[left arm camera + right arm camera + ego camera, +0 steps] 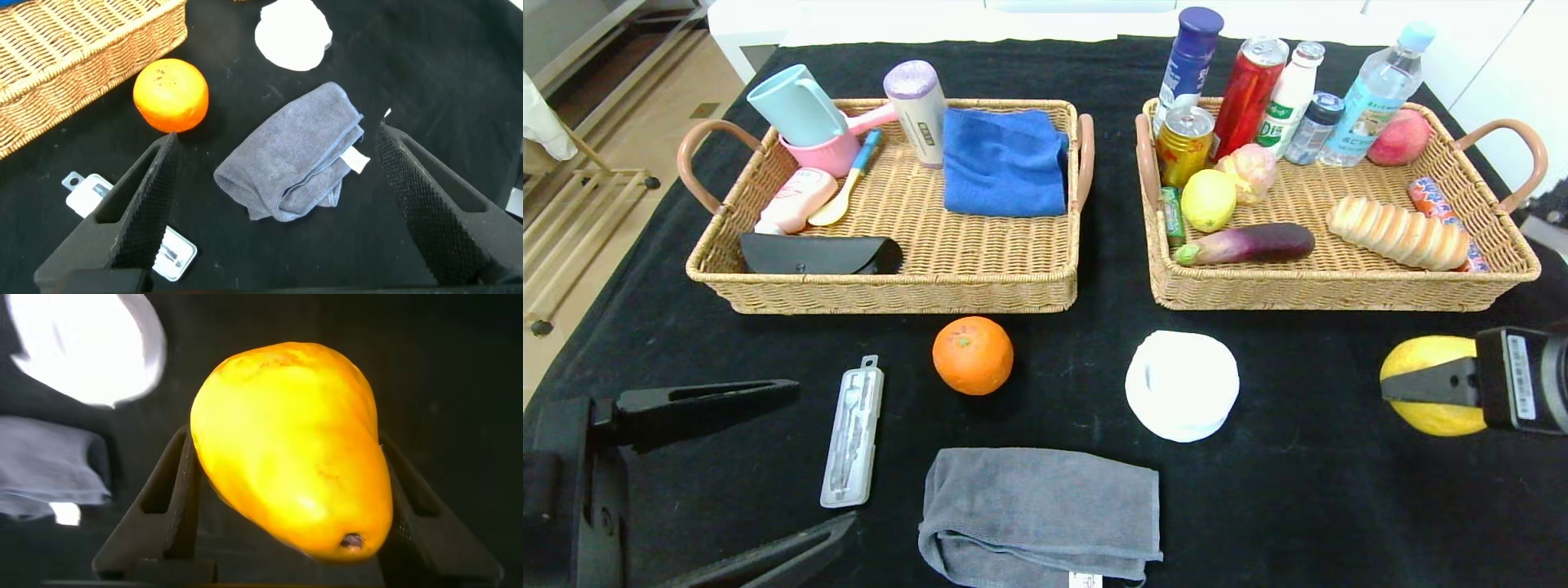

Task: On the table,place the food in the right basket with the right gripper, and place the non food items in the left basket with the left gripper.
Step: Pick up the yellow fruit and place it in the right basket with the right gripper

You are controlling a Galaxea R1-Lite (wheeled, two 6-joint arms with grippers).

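Observation:
My right gripper (1401, 388) is shut on the yellow pear (1429, 355), at the table's right side in front of the right basket (1339, 290). The pear (286, 449) sits between both fingers in the right wrist view. The bread loaf (1396, 233) lies in that basket. On the black table (1298, 490) lie the orange (973, 355), the clear tool case (853, 431), the grey towel (1037, 514) and the white roll (1182, 384). My left gripper (823, 456) stands open at the near left, by the case, holding nothing; the towel (294, 155) lies beyond its fingers.
The left basket (890, 290) holds a blue cloth (1005, 162), cups, a bottle and a black case. Bottles, cans, a lemon (1209, 200) and an eggplant (1250, 243) crowd the right basket. Both baskets stand behind the loose items.

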